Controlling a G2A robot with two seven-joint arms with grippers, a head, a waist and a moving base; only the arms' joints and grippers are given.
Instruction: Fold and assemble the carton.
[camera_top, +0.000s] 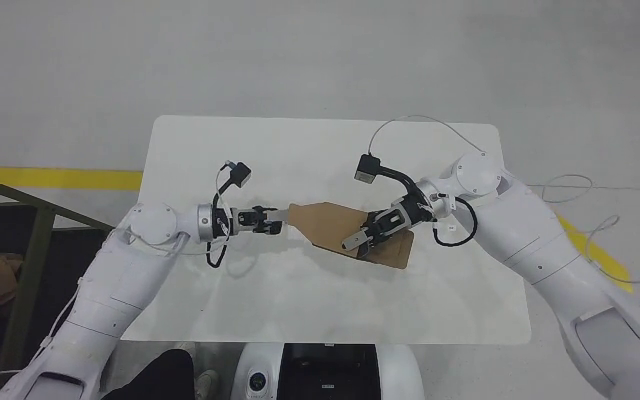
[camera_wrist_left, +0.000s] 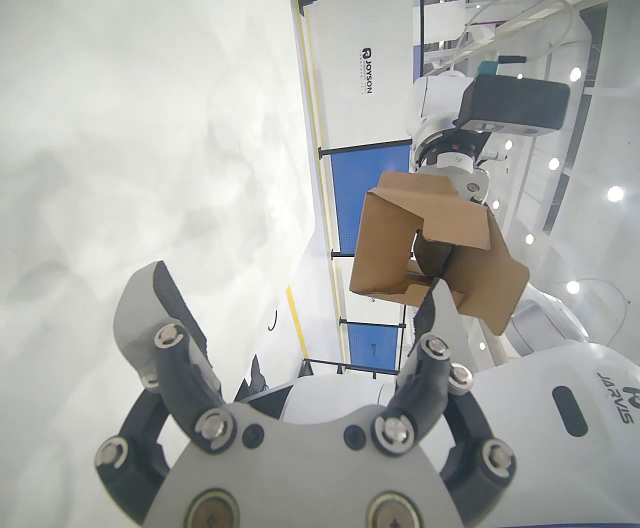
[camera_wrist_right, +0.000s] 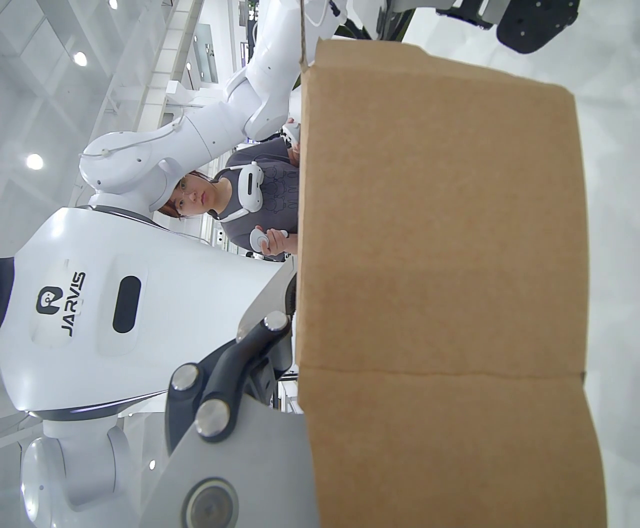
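- Brown cardboard is what you have in your right claw (camera_top: 372, 233): the carton (camera_top: 335, 222) is clamped there by one wall. What looks like a dark finger (camera_wrist_left: 433, 254) reaches inside it, and the other finger lies in plain view on the outside of the upper wall.
- Your left claw (camera_wrist_left: 300, 280) stands wide apart and holds nothing. The carton's open end faces it, just ahead of its fingertips and not touching them.
- From above, the carton sits between the two claws, over the middle of the white counter (camera_top: 200, 160). It does not rest on the counter but hangs well above it.
- The body is opened out into a rough square sleeve. The end flaps (camera_wrist_left: 452, 220) nearest the left claw stick out loose, one bent across the opening and another splayed away to the side.
- My judgement of the step in hand: the sleeve is squared up, but the end flaps are not yet closed, so you are early to midway through the job.
- The next move calls for the left claw to go straight ahead to the loose flap. Push it with one fingertip or pinch its edge, and fold it in over the opening while the right claw holds firm.
- The board is thin and gripped by one wall only, so an off-centre push may twist the sleeve or flatten it. Press close to the fold line, square to the opening.
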